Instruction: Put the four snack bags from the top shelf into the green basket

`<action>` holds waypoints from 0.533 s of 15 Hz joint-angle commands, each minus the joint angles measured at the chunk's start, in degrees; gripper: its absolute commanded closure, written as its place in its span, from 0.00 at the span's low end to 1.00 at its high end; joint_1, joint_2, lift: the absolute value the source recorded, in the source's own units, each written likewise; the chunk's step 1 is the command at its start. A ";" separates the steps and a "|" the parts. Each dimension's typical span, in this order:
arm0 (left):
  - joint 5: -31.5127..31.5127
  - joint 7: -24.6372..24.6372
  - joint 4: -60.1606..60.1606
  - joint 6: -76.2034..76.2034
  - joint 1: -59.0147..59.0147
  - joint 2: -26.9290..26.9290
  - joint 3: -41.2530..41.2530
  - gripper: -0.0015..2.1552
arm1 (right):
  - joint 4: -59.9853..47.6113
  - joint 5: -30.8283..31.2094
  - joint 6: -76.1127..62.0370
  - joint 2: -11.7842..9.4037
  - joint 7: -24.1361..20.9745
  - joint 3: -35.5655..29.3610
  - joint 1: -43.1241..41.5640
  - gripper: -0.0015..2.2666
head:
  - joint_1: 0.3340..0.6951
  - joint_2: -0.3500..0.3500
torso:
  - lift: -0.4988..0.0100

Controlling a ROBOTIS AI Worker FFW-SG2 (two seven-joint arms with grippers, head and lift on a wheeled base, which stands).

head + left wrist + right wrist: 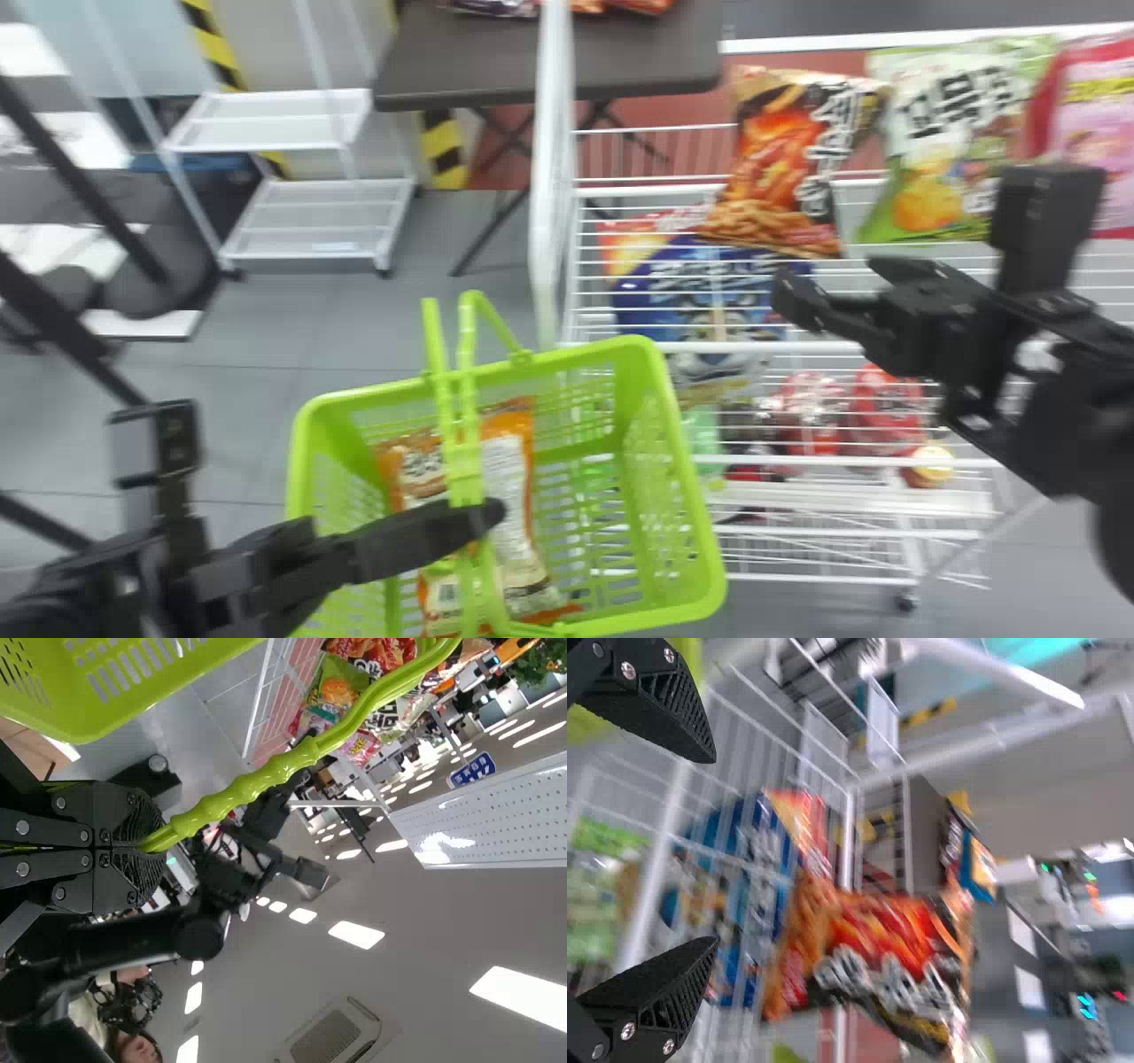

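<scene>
– Basket duty first: who has it?

– Left gripper (151, 843). Its fingers are closed around the basket handle (275, 771), and the green basket (693, 478) sits low before the rack, open side up.

– Anything inside?

– Orange-and-white snack packaging (514, 496), so I'd call the job begun. One bag or two I can't tell; the handle cuts across it.

– And what's left to fetch?

– I count three along the top shelf (651, 190): the red-orange bag (784, 151), the green bag (939, 133) and the pink bag (1094, 133). If one is in the basket, that makes four. If it's two, one of these may not belong to the job.

– Right gripper (828, 276)?

– Fingers spread wide, nothing between them, just beside the red-orange bag. I'd guess that one is next.

– What can't you make out?

– The pink bag is cut off by the head view's right edge, so more could sit beyond it. The right arm covers a corner of the green one. There's also a blue bag (682, 292) seen through wires, partly behind the red-orange one; its level is hard to judge. The right wrist view is smeared too.
</scene>
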 commanded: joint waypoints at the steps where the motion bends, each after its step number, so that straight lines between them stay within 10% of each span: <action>1: 0.00 -0.66 0.38 -0.12 0.23 0.13 0.27 1.00 | 13.32 2.98 -11.94 0.40 -0.60 1.35 -6.91 0.04 | 1.00 0.49 | 0.97; 6: 0.00 -0.66 1.17 -0.65 0.41 0.13 0.35 1.00 | 38.19 7.99 -24.24 5.06 -1.21 6.36 -20.36 0.04 | 1.00 0.47 | 0.97; 8: 0.09 -0.66 1.61 -1.00 0.67 0.13 0.44 1.00 | 43.29 9.13 -25.12 6.38 -1.21 8.03 -23.09 0.23 | 1.00 0.50 | 0.97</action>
